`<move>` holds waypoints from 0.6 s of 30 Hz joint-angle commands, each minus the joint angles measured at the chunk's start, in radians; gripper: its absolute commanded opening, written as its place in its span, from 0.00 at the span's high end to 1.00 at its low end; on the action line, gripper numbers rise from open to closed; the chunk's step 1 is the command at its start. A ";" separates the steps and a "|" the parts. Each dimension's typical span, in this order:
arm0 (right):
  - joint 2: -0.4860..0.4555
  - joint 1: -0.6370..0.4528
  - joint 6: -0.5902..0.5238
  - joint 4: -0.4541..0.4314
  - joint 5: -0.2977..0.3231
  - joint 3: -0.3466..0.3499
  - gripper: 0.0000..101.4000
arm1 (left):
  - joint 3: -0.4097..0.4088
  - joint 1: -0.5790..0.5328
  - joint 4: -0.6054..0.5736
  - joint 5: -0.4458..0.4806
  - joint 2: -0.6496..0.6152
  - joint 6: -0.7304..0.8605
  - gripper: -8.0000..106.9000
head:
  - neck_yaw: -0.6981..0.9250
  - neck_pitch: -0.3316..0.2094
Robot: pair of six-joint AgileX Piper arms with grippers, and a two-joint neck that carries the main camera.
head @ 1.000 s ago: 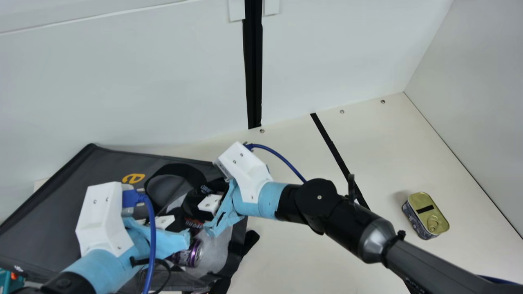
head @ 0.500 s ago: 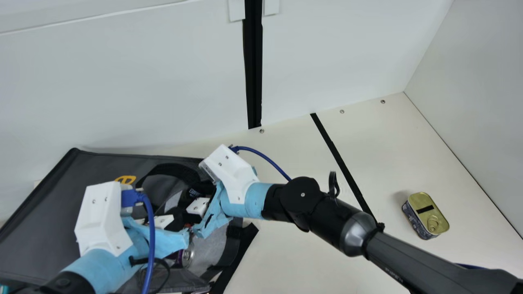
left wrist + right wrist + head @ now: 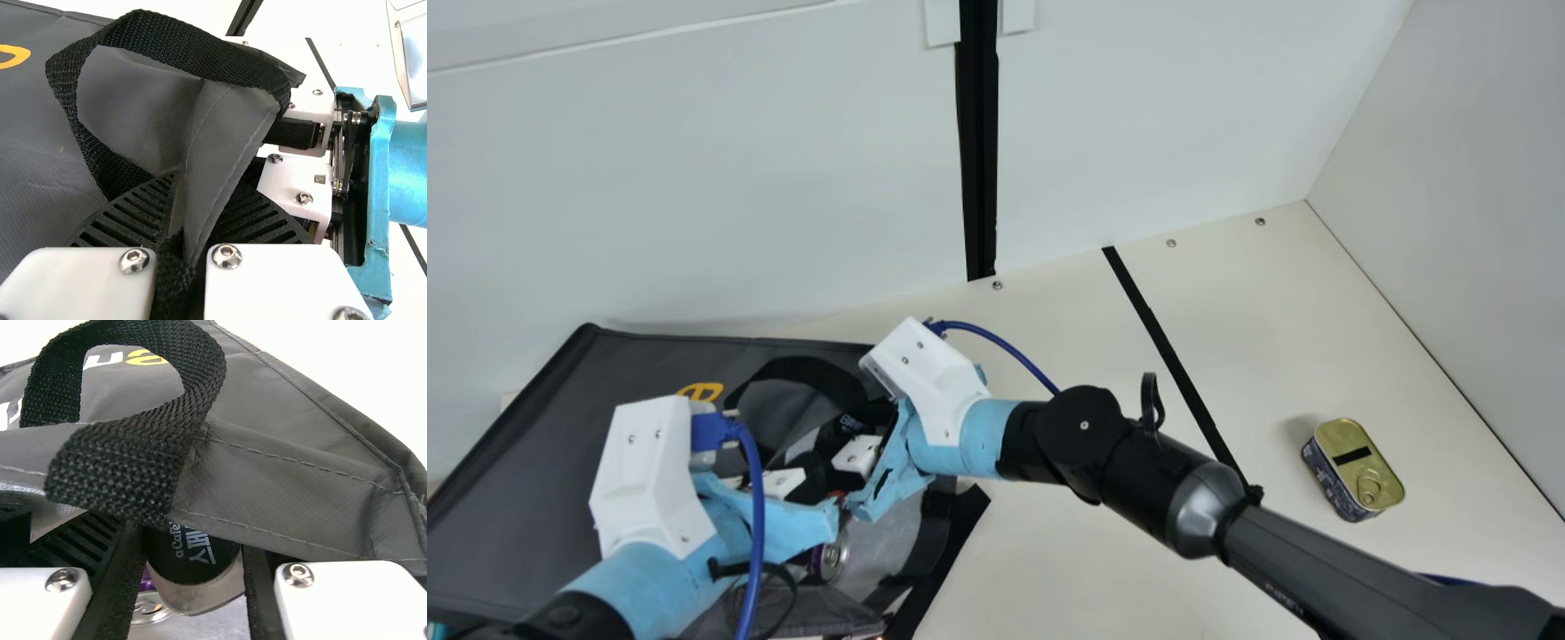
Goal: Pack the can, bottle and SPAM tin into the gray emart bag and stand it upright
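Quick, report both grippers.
Left gripper: closed on the gray bag's edge.
Right gripper: about half open and opening, the dark bottle between its fingers.

In the main view we see a cream surface (image 3: 1103, 569) meeting a pale back wall (image 3: 694, 178), with a plain side wall (image 3: 1485, 222) at the right. A black upright strip (image 3: 980, 160) runs down to the surface's rear edge, a white tab (image 3: 942, 22) and a second white tab (image 3: 1017, 16) flanking its top. Near that edge we count three screws (image 3: 1171, 243), and a black line (image 3: 1156, 324) slants across the surface. We can't name the teal thing (image 3: 436, 630) at the lower left corner
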 commanded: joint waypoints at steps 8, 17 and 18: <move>-0.012 -0.001 0.011 -0.021 0.006 0.008 0.14 | 0.000 0.000 0.000 0.002 0.000 0.000 1.00 | -0.001 -0.023; -0.035 -0.005 0.023 -0.040 0.013 0.018 0.06 | 0.000 0.000 0.007 0.012 0.000 0.000 1.00 | -0.001 -0.023; -0.039 -0.007 0.023 -0.041 0.014 0.020 0.06 | 0.000 0.000 0.007 0.012 0.000 0.000 1.00 | -0.001 -0.023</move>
